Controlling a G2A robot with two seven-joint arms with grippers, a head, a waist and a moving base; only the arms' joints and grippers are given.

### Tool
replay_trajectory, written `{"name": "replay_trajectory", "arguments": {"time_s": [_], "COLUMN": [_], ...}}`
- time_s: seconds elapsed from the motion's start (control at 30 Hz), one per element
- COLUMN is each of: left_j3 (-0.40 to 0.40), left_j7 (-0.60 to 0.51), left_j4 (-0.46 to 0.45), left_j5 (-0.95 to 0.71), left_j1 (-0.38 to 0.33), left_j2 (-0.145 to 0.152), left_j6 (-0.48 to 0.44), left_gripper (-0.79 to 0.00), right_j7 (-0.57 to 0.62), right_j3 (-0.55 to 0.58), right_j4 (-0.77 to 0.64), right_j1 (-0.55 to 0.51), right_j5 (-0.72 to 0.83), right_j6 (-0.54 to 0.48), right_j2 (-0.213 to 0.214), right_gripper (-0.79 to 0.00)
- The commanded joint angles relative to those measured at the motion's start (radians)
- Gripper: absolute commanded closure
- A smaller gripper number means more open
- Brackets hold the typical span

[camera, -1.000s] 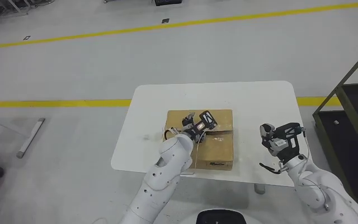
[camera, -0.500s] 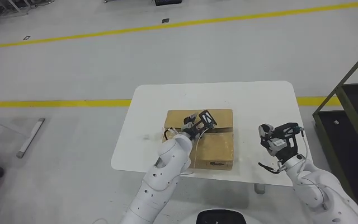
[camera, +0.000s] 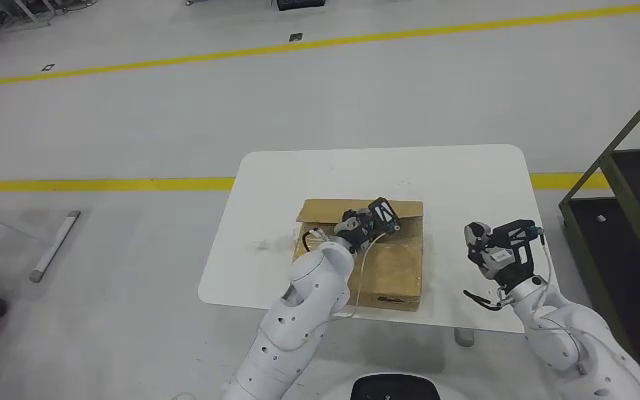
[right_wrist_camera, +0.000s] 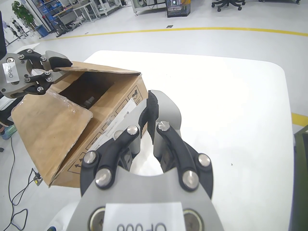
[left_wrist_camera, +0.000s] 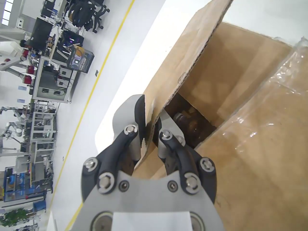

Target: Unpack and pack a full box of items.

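Note:
A brown cardboard box (camera: 390,270) stands in the middle of the white table (camera: 470,180). My left gripper (camera: 381,214) is shut on the edge of the far flap (left_wrist_camera: 192,49), which stands lifted. In the left wrist view the fingertips (left_wrist_camera: 140,111) pinch the corrugated edge. The near flap (right_wrist_camera: 53,118), with clear tape on it, slopes over the opening. A dark item (left_wrist_camera: 186,122) lies inside, mostly hidden. My right gripper (camera: 497,252) hangs above the table to the right of the box, shut with nothing in it (right_wrist_camera: 149,111).
Bare tabletop lies to the right of the box and behind it. A dark metal rack (camera: 610,190) stands off the table's right side. A black cable (right_wrist_camera: 19,193) runs on the floor by the box's near left corner.
My left gripper has moved right with the flap, lifting it and widening the opening. The box has shifted slightly right. The right arm has stayed still.

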Motion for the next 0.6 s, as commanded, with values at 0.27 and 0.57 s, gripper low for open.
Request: {"name": "replay_trajectory", "arguments": {"time_s": [0.27,0.57], "left_j3": [0.068,0.15], "left_j7": [0.071,0.085], "left_j4": [0.195,0.477], "left_j5": [0.088,0.074], "left_j1": [-0.212,-0.393], "left_j2": [-0.039,-0.105], "left_j6": [0.074,0.113], "left_gripper": [-0.785,-0.785], "right_j7": [-0.004,-0.007], "right_j3": [0.018,0.018], "right_j4": [-0.01,-0.015], "right_j1": [-0.012,-0.016], "right_j5": [0.013,0.012], "right_j6": [-0.001,0.001], "right_j2": [0.001,0.001], "right_gripper": [0.0,0.0]}}
